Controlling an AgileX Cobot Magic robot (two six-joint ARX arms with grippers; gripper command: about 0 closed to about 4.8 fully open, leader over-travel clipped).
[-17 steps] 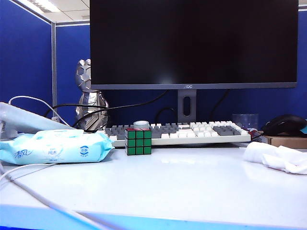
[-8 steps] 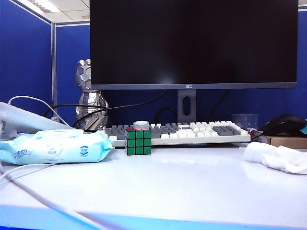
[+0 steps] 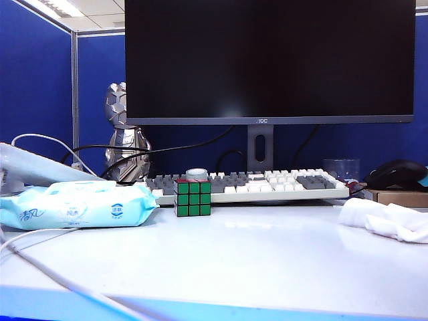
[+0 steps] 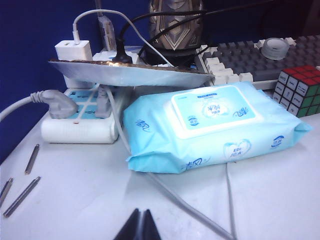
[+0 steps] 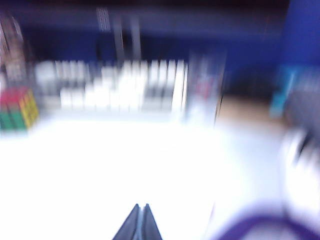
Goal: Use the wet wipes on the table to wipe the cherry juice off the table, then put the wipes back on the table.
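Left gripper (image 4: 141,225): fingertips pressed together, nothing between them, low over bare table (image 3: 254,261). Ahead of it, just past a grey cable (image 4: 190,212), the light-blue wipes packet (image 4: 212,127) lies flat, label up, long axis slanting across the gripper's line of sight. Left of that packet sits a power strip (image 4: 77,117) with a silver tray (image 4: 130,75) propped over it; loose metal pins (image 4: 20,187) lie off to one side, a Rubik's cube (image 4: 300,90) to the other. Looks parked, out of the work zone

Right gripper (image 5: 139,224): jaws together, empty. Its wrist view is heavily motion-blurred; ahead of it I can only make out the keyboard (image 5: 120,90) and the cube, with white table in between

Wet wipes (image 3: 388,219): crumpled white wad resting on the table at far right of the exterior view, below the mouse (image 3: 398,175), not gripped. Long axis runs roughly sideways across that view, thicker end toward the centre. Neither gripper shows in the exterior view, so distance from wad to right gripper can't be judged

Cherry juice: none visible on the table. Judging by that, wiping is done and the wad is set back
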